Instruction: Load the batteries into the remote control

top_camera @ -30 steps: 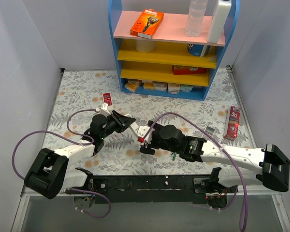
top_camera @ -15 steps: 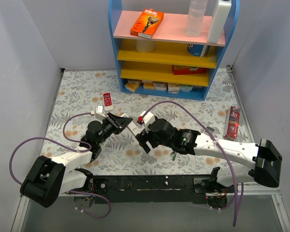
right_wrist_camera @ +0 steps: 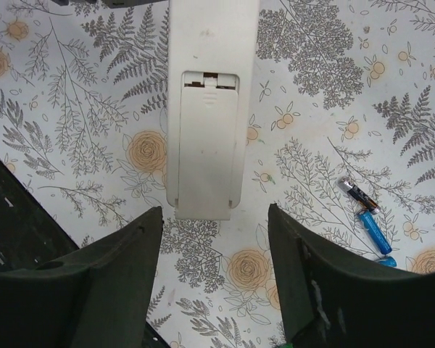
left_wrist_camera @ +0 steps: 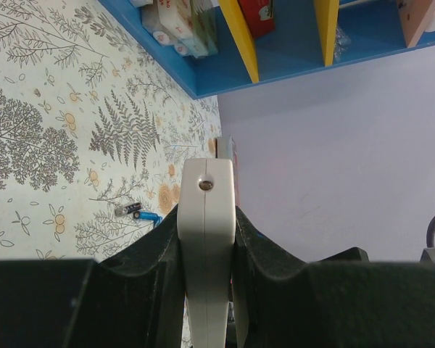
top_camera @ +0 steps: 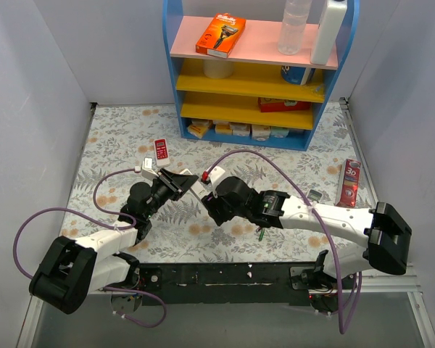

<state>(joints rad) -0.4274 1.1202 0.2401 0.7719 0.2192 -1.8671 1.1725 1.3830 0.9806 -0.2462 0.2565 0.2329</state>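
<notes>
My left gripper (top_camera: 177,183) is shut on the remote control (left_wrist_camera: 206,217), a slim white bar held edge-on above the table. The right wrist view shows the remote control's plain back (right_wrist_camera: 210,109) with its battery cover partly slid open. My right gripper (right_wrist_camera: 214,217) is open, its fingers either side of the remote's free end without touching it. In the top view the right gripper (top_camera: 209,194) meets the remote control (top_camera: 195,188) mid-table. Two batteries, one dark (right_wrist_camera: 357,194) and one blue (right_wrist_camera: 375,230), lie together on the mat, and the left wrist view shows the same dark (left_wrist_camera: 127,210) and blue (left_wrist_camera: 148,216) pair. A green battery (top_camera: 262,233) lies near the right arm.
A blue shelf unit (top_camera: 257,72) with boxes and bottles stands at the back. A small red-and-white remote (top_camera: 160,148) lies left of it. A red box (top_camera: 349,184) lies at the right edge. Purple cables loop over both arms.
My right gripper has dropped slightly at the remote's free end, and its jaws have narrowed. The left gripper, still holding the remote, shifted slightly.
</notes>
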